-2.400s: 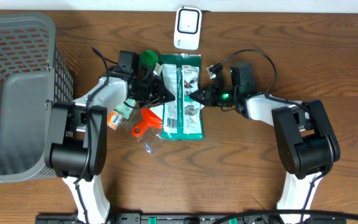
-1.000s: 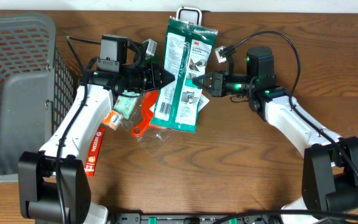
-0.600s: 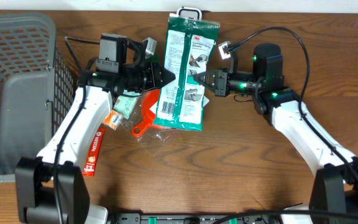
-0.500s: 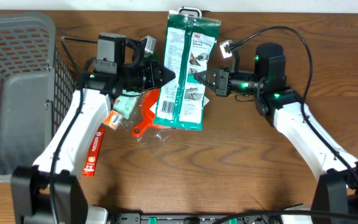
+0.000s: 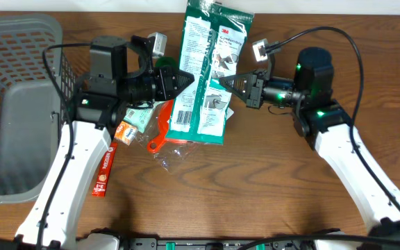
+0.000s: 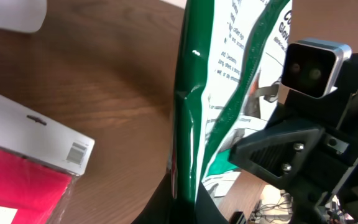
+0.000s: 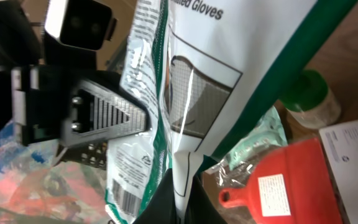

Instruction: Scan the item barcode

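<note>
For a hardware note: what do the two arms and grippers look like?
The left arm and right arm have white shells with black joints. The left gripper and right gripper are black, tapering wedges. Black cables loop above each wrist; green lights glow on the right arm.

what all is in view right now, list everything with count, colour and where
glove package: 1, green and white, held up between both grippers
basket: 1, grey, far left
scoop: 1, orange-red, under the package
stick pack: 1, red, by the left arm
orange packet: 1, orange-white, left of scoop
green packet: 1, pale green, left of scoop
wrapper: 1, clear, in front of scoop
bottle: 1, green cap, left of the package
table: 1, brown wood
left gripper: 1, black, shut on package
right gripper: 1, black, shut on package
</note>
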Motion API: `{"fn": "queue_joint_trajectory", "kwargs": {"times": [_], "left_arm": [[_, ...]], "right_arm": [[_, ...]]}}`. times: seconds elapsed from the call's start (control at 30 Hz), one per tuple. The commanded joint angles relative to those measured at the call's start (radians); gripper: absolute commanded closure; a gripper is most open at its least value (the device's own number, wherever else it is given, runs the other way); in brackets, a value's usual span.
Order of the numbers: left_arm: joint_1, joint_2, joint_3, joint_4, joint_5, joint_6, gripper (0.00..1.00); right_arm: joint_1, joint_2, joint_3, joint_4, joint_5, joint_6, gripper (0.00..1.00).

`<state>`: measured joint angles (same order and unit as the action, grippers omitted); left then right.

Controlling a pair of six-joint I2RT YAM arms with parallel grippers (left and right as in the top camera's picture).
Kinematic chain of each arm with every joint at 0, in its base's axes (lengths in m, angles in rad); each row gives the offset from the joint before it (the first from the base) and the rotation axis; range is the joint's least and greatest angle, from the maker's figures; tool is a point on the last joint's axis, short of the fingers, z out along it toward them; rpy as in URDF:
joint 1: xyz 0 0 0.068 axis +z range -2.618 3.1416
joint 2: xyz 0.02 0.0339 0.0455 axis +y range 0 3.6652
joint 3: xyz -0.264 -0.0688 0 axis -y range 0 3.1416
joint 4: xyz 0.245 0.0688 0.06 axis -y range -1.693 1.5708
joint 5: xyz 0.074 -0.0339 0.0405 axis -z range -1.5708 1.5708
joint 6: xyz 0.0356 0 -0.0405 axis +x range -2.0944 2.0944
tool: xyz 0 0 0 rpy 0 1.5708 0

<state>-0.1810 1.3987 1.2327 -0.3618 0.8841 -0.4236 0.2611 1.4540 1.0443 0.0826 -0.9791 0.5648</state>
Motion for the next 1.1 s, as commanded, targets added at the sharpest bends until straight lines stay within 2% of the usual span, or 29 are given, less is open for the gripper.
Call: {"fn": "queue_joint_trajectory", "kwargs": {"times": [0.0,0.27,0.6,0.77,1.07], "left_arm": [[-0.003,-0.043,-0.002,0.005,-0.005,-0.024,0.93],[-0.028,-0.110,-0.002,0.006,-0.011,-0.027,0.93],[-0.027,-0.114,-0.002,0.005,-0.059,-0.029,0.93],[-0.024,-0.113,-0.002,0.007,-0.124,-0.114,0.93],[0.034,-0.112,-0.002,0.008,-0.137,-0.258,0.93]], "right_arm": [[0.002,-0.059,0.001,0.000,-0.029,0.021,0.99],[0.002,-0.143,0.001,-0.001,-0.028,0.034,0.99],[0.000,-0.152,0.001,-0.008,-0.023,0.033,0.99],[-0.016,-0.152,0.001,-0.007,-0.013,0.057,0.99],[-0.118,-0.151,0.001,-0.012,-0.025,0.231,0.99]]}}
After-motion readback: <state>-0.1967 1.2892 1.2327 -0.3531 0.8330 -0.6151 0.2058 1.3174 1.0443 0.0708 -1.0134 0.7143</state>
